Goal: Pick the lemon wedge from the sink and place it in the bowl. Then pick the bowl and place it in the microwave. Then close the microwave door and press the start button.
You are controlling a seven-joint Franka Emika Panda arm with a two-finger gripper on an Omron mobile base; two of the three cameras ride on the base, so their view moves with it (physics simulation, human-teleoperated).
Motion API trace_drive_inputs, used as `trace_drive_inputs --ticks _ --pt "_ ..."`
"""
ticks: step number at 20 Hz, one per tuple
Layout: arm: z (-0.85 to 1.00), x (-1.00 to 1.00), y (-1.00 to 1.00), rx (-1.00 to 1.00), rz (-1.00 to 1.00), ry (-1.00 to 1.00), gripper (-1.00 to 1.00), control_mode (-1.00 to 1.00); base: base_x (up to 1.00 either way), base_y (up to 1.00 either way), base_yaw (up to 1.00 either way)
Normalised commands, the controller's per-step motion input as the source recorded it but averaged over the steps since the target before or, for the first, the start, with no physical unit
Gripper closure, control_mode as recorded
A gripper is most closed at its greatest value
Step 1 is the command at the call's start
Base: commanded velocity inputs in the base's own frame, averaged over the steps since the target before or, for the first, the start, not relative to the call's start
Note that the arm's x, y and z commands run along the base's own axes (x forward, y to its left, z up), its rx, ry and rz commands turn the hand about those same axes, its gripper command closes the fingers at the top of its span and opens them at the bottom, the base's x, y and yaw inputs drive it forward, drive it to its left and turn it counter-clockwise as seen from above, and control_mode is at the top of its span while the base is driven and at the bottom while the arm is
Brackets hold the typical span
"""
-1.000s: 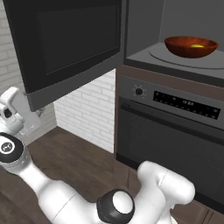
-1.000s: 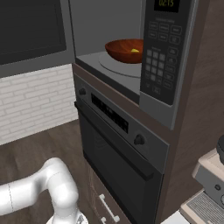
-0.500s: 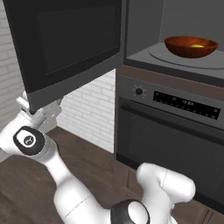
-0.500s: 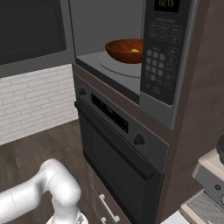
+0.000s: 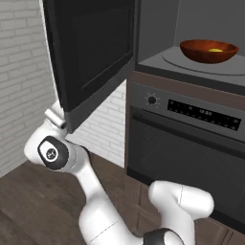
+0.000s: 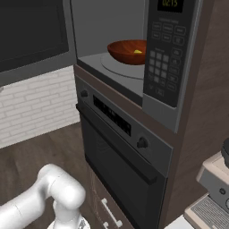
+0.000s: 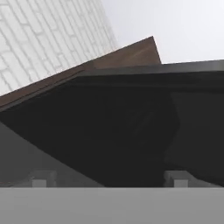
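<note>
Gaping wide, empty jaws against microwave door.

A white brick wall runs behind, above a dark wood-plank floor. A built-in black oven with a knob and display strip sits in brown wood cabinetry. A drawer with a steel handle lies below it. Light is even and soft.
</note>
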Motion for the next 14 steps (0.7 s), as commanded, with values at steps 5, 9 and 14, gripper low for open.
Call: trace_drive_inputs --ticks 5,9,14 --pt "0.77 -0.58 -0.63 0.18 0.00 -0.27 -1.00 -1.00 0.00 0.00 0.00" --pt "0.71 -0.78 -0.61 0.30 0.01 -0.18 -1.00 -1.00 0.00 0.00 0.00" --pt "0.55 -0.86 -0.68 0.43 0.02 -0.10 -1.00 -1.00 0.00 0.00 0.00"
